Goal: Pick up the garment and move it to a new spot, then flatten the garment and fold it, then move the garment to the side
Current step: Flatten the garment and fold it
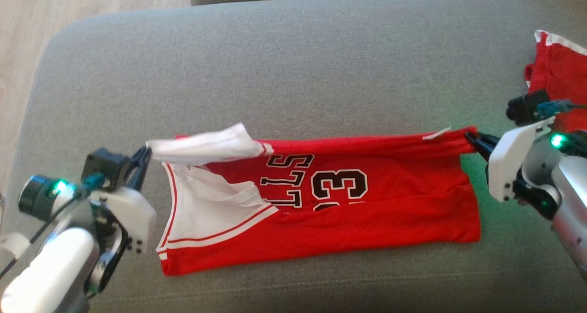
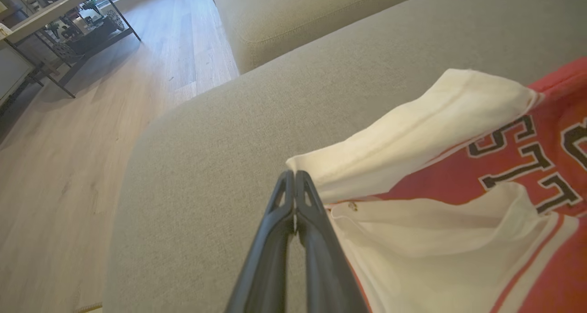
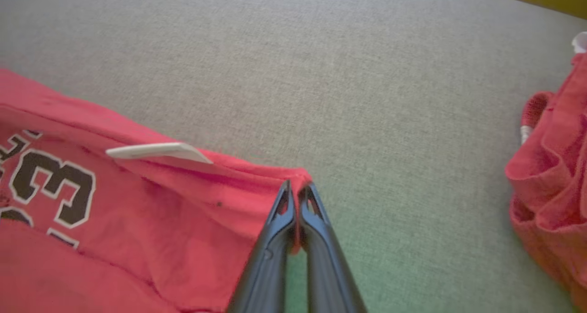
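Red mesh sits pinched between the shut fingers of the right gripper [image 3: 298, 187]: a hem corner of the jersey [image 1: 367, 212]. The left gripper [image 2: 293, 173] is clamped on its white shoulder strap [image 1: 206, 148]. Between them the jersey's far edge is being folded over, its near side already folded in. Best to carry both corners together with that edge taut, so the fold lands square, and clear of the second red garment [image 1: 557, 61] just beyond the right gripper.

Left gripper [image 1: 146, 156], lower left: dark fingers, white shell, black camera block, green light. Right gripper [image 1: 473, 140], right edge: alike, teal cable.
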Motion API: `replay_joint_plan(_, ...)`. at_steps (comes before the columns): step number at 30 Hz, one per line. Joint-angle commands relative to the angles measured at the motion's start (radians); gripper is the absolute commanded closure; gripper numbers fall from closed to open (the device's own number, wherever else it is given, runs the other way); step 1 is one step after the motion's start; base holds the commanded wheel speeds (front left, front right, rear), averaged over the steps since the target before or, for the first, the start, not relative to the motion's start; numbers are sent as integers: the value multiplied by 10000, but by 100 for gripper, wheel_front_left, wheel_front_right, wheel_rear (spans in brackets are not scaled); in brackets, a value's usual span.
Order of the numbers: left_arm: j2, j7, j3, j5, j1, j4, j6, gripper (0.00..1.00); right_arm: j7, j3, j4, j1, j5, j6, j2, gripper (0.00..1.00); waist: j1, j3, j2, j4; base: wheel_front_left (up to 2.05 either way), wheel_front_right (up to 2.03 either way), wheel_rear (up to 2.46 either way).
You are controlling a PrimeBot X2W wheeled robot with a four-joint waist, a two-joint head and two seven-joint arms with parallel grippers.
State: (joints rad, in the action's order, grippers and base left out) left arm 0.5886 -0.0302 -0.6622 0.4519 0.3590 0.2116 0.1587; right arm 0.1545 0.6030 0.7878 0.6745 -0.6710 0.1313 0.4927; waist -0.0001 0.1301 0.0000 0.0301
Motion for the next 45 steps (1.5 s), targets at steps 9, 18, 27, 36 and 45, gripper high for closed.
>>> replay_joint_plan(9,1276,-940,61,66,-590,-1389,-4,100,1406,199,-2319,-1000,-873,-6,1201,100,1,-288,0,-8,0,0,0)
replay_joint_plan(18,1668,-2175,-351,380,-1051,-2128,-197,100,2497,-103,-3184,-1813,-1187,-6,1533,100,1,-445,0,72,0,0,0)
replay_joint_plan(27,1946,-2763,-543,692,-1241,-2387,-467,100,3280,-413,-3669,-2238,-1297,-6,1603,100,1,-501,0,55,0,0,0)
replay_joint_plan(36,1962,-2848,-576,610,-1174,-2419,-295,0,4216,-1644,-3615,-2656,-1434,-6,1227,0,1,-530,0,26,0,0,0)
replay_joint_plan(45,1265,-1057,851,994,-948,-2491,1059,0,1925,-3454,-4324,-2681,-186,-6,255,0,1,-601,0,47,0,0,0)
